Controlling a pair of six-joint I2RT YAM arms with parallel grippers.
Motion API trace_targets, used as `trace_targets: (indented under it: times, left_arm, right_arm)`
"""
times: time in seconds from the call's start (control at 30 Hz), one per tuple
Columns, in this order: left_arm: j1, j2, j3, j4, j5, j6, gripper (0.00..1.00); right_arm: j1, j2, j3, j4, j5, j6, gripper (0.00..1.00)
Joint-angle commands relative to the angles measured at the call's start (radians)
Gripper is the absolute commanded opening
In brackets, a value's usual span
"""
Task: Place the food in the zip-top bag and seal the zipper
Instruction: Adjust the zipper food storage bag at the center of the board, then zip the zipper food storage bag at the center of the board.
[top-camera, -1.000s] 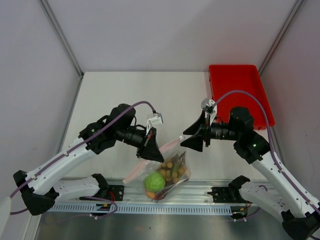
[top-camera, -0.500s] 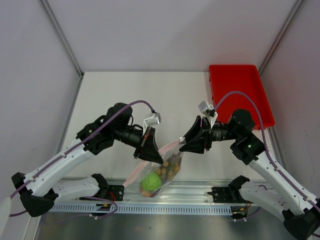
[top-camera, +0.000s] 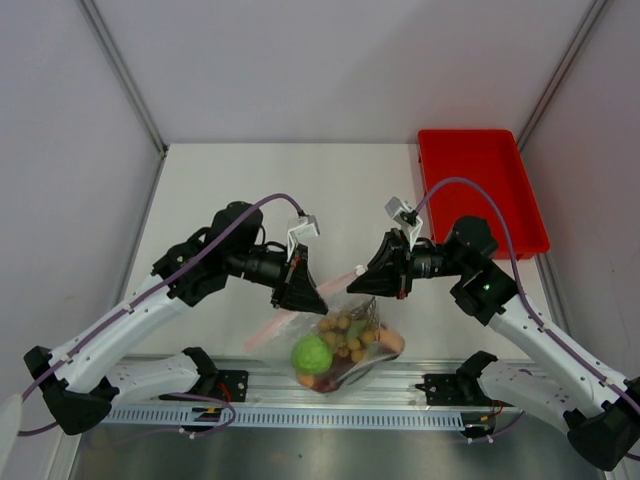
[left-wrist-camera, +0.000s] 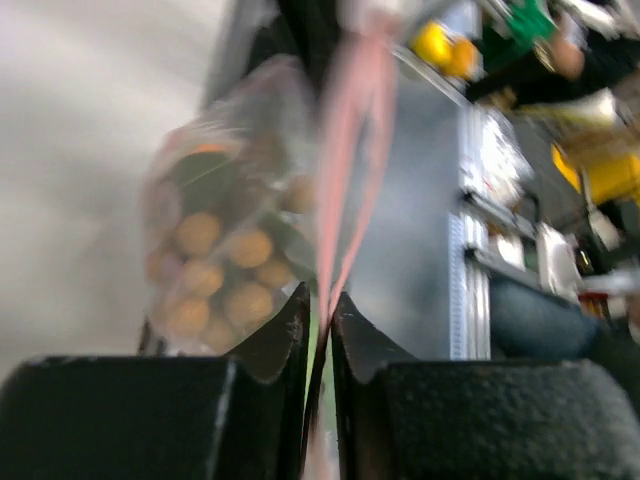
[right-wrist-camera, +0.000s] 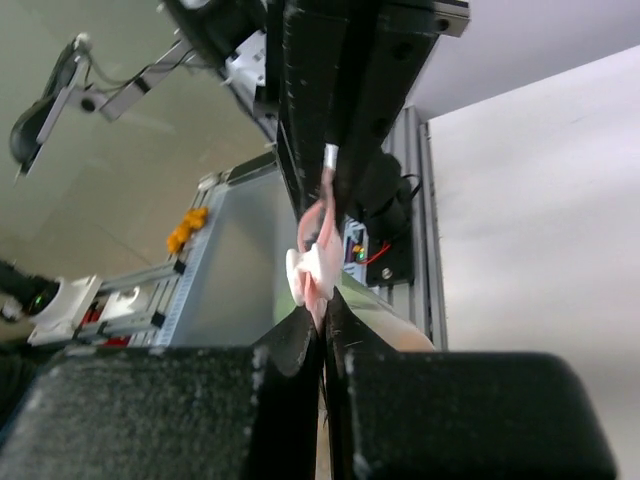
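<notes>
- Bag (top-camera: 362, 360): you are holding it by its mouth edge between both grippers. Its long axis is running from the mouth, up at the fingers, to the bottom sagging toward the rail (top-camera: 300, 412) at the near edge. In the top view the bottom is overlapping that rail.
- Zipper (left-wrist-camera: 345, 180): it is stretching roughly left to right between the grippers. A loose pink end is trailing off to the left and near side.
- Left gripper (left-wrist-camera: 320, 310): its fingers are standing almost together, pinching the zipper, which is passing up through the thin gap.
- Right gripper (right-wrist-camera: 325, 330): its fingers are pressing together on the zipper's other end, where the pink strip is bunching just above the tips.
- Food, all lying inside the bag: green fruit (top-camera: 311, 354) on the left; tan fruits (top-camera: 345, 335) just beside it, at the middle; a dark reddish piece along the bottom. You cannot make out the green onion.
- Tray (top-camera: 483, 190): red, lying at the far right, well apart from the bag and obstructing neither arm.
</notes>
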Motion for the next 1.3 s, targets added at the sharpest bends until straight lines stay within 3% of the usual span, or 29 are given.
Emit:
trace_targets:
  times: [0.0, 0.03, 0.07, 0.2, 0.3, 0.53, 0.77, 1.13, 1.27]
  left_arm:
    - [0.045, 0.042, 0.059, -0.063, -0.275, -0.016, 0.17]
    - [0.054, 0.042, 0.059, -0.061, -0.308, -0.025, 0.24]
    - [0.064, 0.036, 0.061, -0.052, -0.341, -0.04, 0.38]
    - [0.064, 0.011, 0.07, 0.017, -0.394, -0.034, 0.66]
    - [0.064, 0.008, 0.079, 0.072, -0.379, -0.022, 0.74]
    - [0.064, 0.008, 0.088, 0.156, -0.357, -0.016, 0.74]
    - [0.064, 0.008, 0.071, 0.175, -0.314, -0.014, 0.56]
    - [0.064, 0.003, 0.032, 0.183, -0.287, -0.016, 0.53]
    - [0.064, 0.012, 0.024, 0.182, -0.277, -0.016, 0.44]
  right_arm:
    - [0.006, 0.003, 0.022, 0.082, 0.139, 0.056, 0.0]
    - [0.011, 0.007, 0.022, 0.077, 0.179, 0.056, 0.0]
    - [0.014, 0.016, 0.017, 0.068, 0.204, 0.054, 0.0]
    - [0.058, 0.037, 0.008, 0.018, 0.305, 0.005, 0.0]
    - [0.098, 0.065, 0.011, -0.021, 0.34, -0.021, 0.0]
    - [0.175, 0.088, 0.002, -0.032, 0.39, -0.033, 0.0]
    - [0.184, 0.083, -0.018, -0.013, 0.419, -0.004, 0.0]
    - [0.184, 0.092, -0.008, 0.017, 0.419, 0.039, 0.0]
    - [0.182, 0.092, -0.006, 0.024, 0.416, 0.048, 0.0]
